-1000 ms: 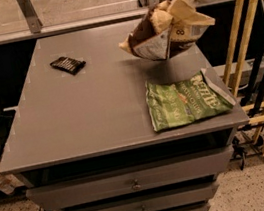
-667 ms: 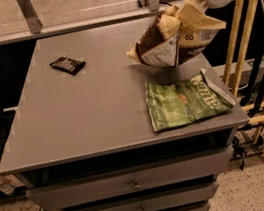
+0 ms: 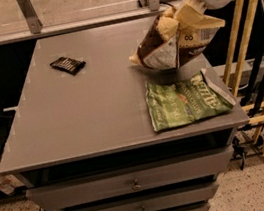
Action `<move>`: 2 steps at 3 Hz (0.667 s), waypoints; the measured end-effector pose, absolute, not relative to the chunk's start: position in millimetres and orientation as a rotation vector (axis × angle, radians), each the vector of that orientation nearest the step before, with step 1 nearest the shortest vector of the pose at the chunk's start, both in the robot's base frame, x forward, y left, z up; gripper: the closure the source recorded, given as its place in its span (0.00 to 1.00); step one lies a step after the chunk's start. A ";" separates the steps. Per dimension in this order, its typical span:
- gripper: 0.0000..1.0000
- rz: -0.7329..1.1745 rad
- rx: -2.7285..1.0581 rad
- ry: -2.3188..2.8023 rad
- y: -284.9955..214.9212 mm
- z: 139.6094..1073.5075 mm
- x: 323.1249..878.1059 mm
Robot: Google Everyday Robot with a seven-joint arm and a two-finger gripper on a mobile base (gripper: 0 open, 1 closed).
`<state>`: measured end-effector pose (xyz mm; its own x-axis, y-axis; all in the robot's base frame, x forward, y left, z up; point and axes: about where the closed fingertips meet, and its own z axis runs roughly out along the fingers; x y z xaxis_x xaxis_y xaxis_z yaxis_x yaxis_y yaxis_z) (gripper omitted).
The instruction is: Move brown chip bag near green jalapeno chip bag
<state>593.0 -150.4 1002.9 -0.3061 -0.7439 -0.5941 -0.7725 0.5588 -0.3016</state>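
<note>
Releasing the brown chip bag clear of the bench; my tool is opening to let go of its crumpled top. The bag hangs tilted, above and just behind the green jalapeno chip bag, which lies flat at the front right corner. A small black object sits well apart, far left. I judge the step in hand is the set-down. Plan: finish opening and let the bag come down near the green bag.
</note>
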 end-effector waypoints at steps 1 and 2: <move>0.36 0.052 -1.215 2.085 -149.0 1003.2 592.5; 0.13 0.052 -1.218 2.084 -147.5 1003.4 592.0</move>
<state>592.0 -147.5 1003.4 -0.3023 -0.7463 -0.5931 -0.7750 0.5546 -0.3029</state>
